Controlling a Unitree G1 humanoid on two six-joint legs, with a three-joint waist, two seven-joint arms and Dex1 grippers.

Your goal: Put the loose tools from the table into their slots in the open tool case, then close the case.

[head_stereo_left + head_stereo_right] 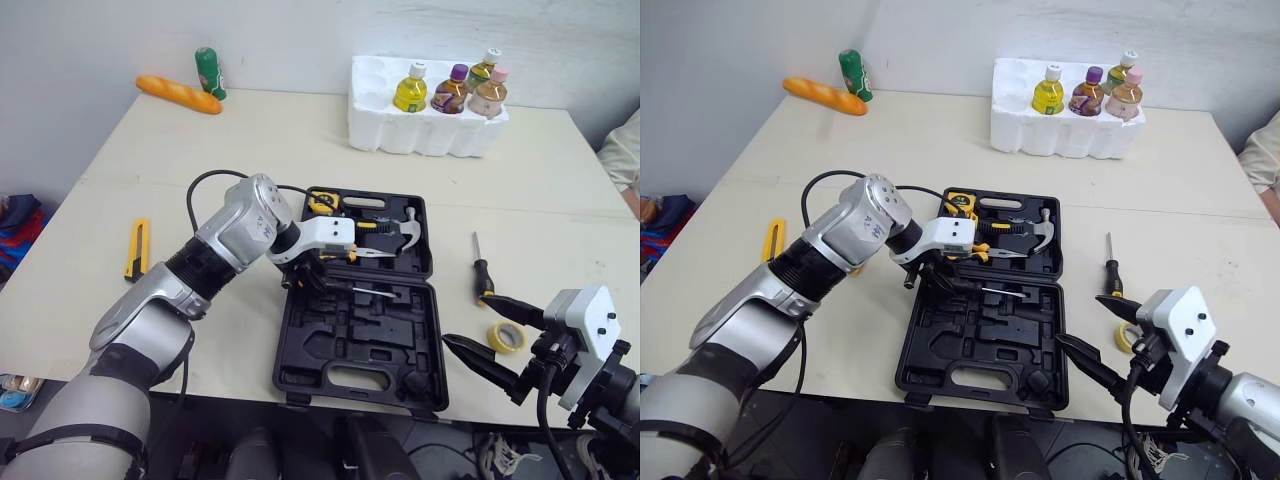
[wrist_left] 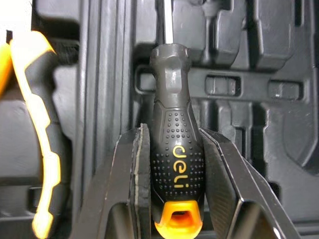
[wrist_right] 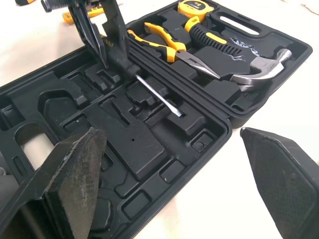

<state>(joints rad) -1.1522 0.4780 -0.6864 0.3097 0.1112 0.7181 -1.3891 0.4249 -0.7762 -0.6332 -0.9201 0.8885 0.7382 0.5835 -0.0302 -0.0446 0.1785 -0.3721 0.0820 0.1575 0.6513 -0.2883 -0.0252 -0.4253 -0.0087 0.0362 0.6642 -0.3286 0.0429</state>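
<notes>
The open black tool case [image 1: 300, 345] lies near the table's front edge. Its far half holds a hammer [image 1: 402, 236], yellow-handled pliers [image 3: 158, 44] and a tape measure [image 1: 322, 203]. My left gripper [image 1: 308, 276] is shut on a black screwdriver [image 2: 177, 149] with an orange end, low over the near half by the hinge. The screwdriver's shaft [image 3: 157, 97] points across the moulded slots. My right gripper [image 1: 482, 330] hangs open beside the case's right front corner, holding nothing. On the table lie a second screwdriver [image 1: 481, 268], a yellow tape roll [image 1: 508, 336] and a yellow utility knife [image 1: 138, 248].
A white foam tray [image 1: 385, 125] with several bottles stands at the back right. A bread roll [image 1: 178, 93] and a green can [image 1: 210, 72] sit at the back left. A person's sleeve [image 1: 625, 150] shows at the right edge.
</notes>
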